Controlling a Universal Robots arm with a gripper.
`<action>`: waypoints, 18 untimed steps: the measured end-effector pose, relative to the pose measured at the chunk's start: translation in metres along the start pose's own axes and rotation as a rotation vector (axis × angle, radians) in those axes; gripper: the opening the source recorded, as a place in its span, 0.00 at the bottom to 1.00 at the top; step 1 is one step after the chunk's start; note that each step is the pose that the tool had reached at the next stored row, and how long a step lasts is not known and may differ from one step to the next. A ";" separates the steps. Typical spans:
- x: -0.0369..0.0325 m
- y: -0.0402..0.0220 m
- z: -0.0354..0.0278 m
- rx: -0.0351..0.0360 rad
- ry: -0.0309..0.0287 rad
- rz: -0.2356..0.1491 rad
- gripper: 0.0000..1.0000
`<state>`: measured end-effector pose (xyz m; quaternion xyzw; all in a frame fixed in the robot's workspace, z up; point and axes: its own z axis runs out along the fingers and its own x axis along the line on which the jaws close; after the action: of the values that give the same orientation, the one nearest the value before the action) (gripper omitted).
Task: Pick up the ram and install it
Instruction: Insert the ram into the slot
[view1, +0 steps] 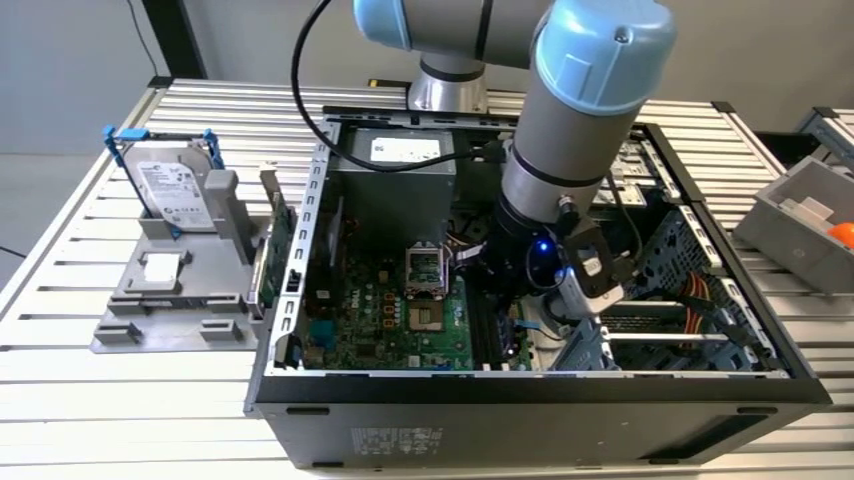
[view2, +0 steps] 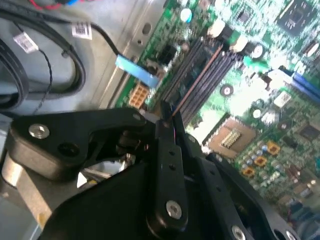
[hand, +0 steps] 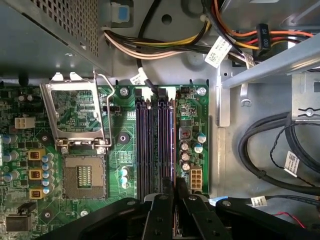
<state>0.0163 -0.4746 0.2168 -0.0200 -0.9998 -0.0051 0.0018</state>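
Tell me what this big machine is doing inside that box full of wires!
It is a grey robot arm with light blue joints, reaching into an open black computer case on a silver slatted table. One picture looks from outside; the two others come from cameras riding near its wrist. Its black jaws are closed on a thin ram stick at the long dark slots of the green circuit board. Beside the case, a grey plastic tray holds a silver hard drive.
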 end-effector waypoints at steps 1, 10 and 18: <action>-0.0006 0.0003 0.0000 0.0000 -0.0001 0.000 0.00; -0.0009 0.0004 0.0026 0.0004 0.0000 0.000 0.00; -0.0021 -0.0004 0.0029 -0.0006 -0.0001 0.000 0.00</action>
<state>0.0184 -0.4750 0.2138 -0.0200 -0.9998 -0.0054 0.0018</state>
